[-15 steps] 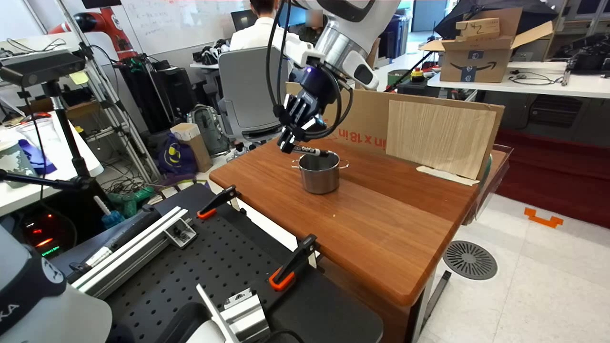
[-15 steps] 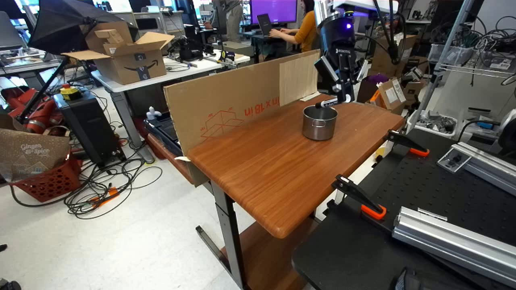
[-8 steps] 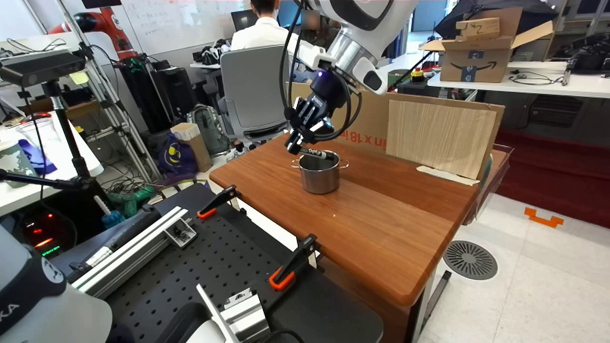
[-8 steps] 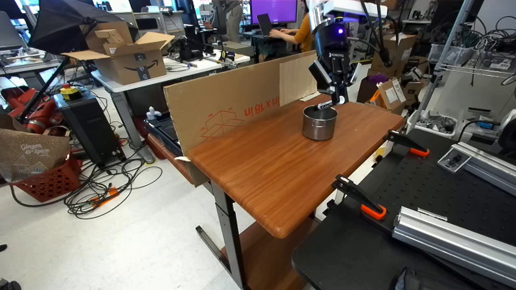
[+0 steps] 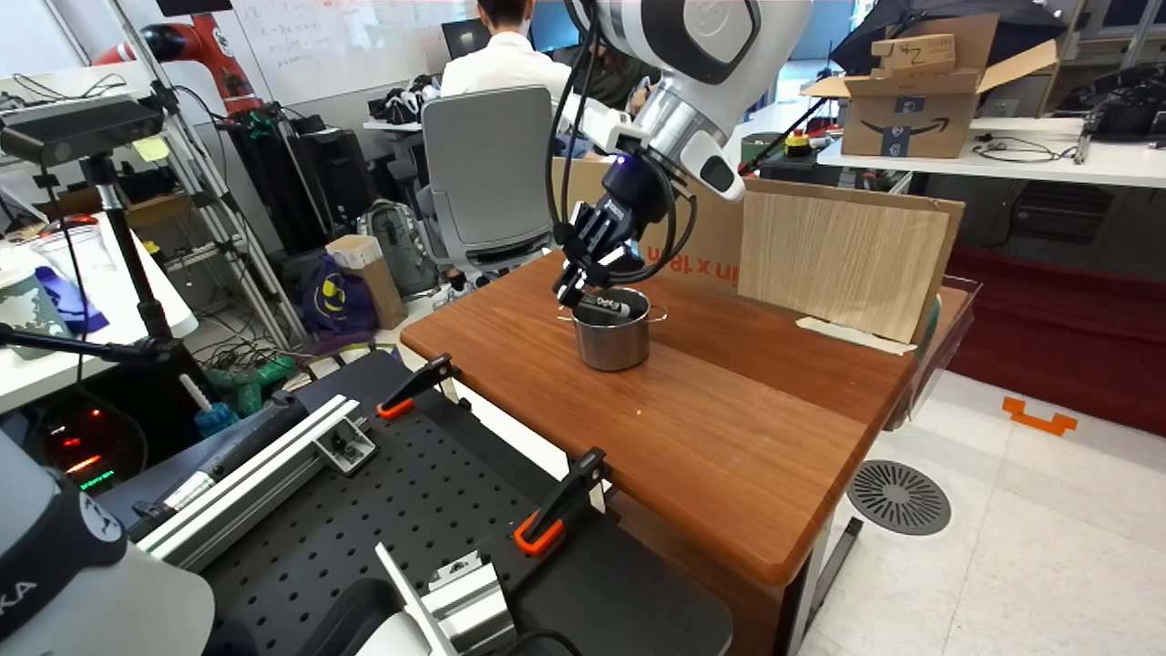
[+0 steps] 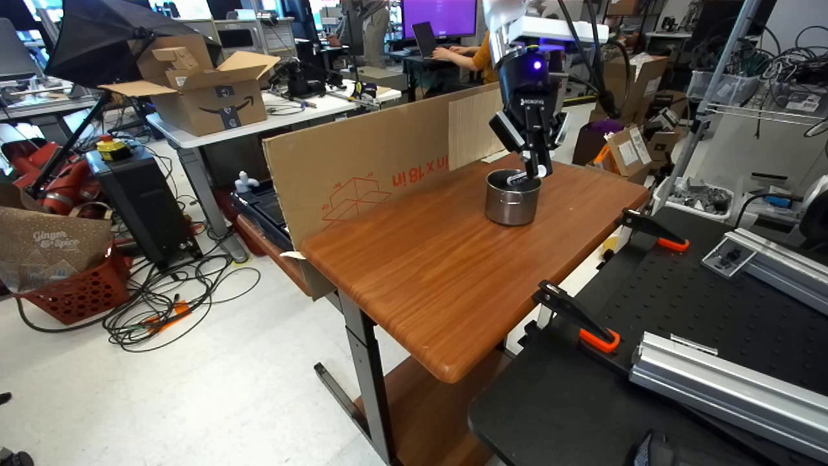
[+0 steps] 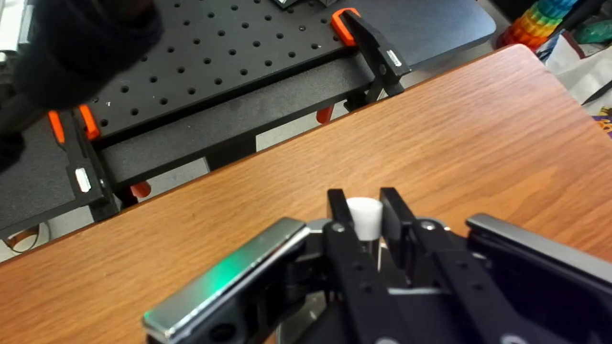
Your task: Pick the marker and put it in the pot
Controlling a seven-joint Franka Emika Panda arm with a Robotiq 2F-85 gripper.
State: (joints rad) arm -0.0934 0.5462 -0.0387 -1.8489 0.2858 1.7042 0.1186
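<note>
Desk held pot between long edges; fingers pinched marker at pot mouth, and centring it lower before release looked wise.

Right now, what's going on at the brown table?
A white robot arm holds a slim black-and-white marker pen in its black two-finger claw; the wrist view shows the pen's white end pinched there. In both exterior views the pen slants over or into the mouth of a small round shiny metal pot standing on the brown wood-grain table. Whether its tip is below the rim I can't tell. The pen is not yet released.
</note>
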